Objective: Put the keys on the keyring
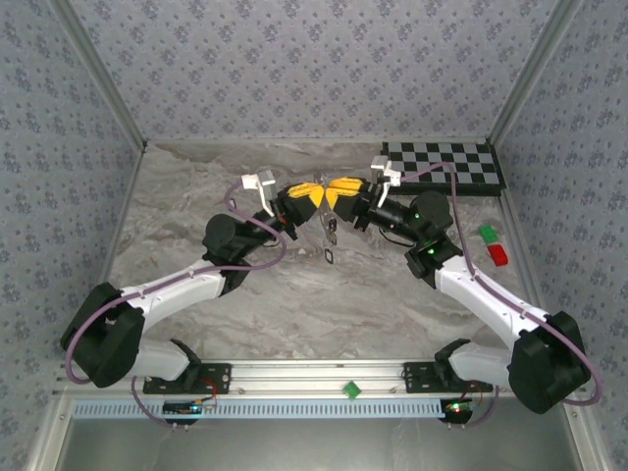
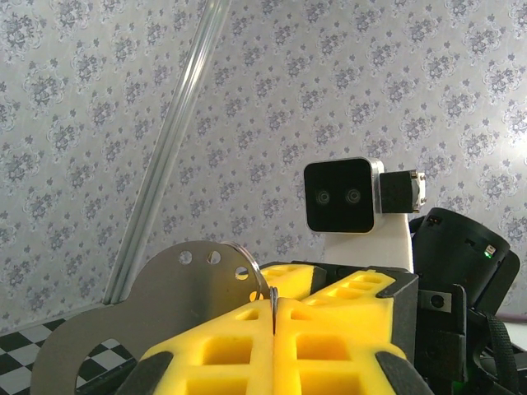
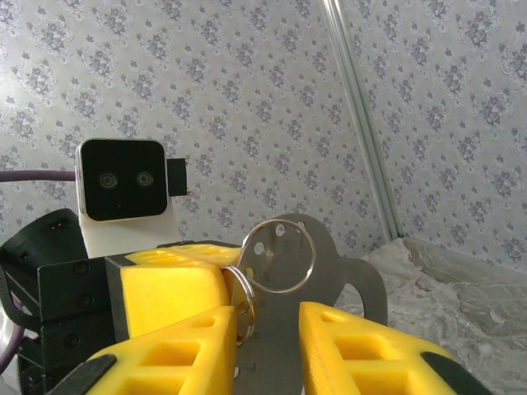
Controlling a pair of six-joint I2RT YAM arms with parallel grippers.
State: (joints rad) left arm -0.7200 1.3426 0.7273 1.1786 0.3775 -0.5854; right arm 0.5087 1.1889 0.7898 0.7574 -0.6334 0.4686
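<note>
Presently both arms are raised over the middle of the marbled grey bench, their yellow tips meeting nose to nose. The left end effector is fully closed, its two yellow fingers pressed together on the thin silver metal wire keyring, whose edge shows as a sliver in the seam between them. Judged purpose: the loop is presented upright and proud of the fingers so that the other arm can work at it. A flat grey metal plate with small drilled holes stands just behind the keyring; whether it is joined to the loop cannot be told. The right end effector faces the loop with a narrow gap between its fingers, loop and plate standing in line with that gap. No firm hold on either is evident, so I judge it narrowly open, placed to steady or take the ring. The small dark-headed keys show in the overhead view just below the meeting tips, one beneath another; whether they rest on the bench or dangle cannot be determined. They sit loose, in no tray or bin. A black-and-white checkered board, a green block and a red block lie well apart on the right, uninvolved.
</note>
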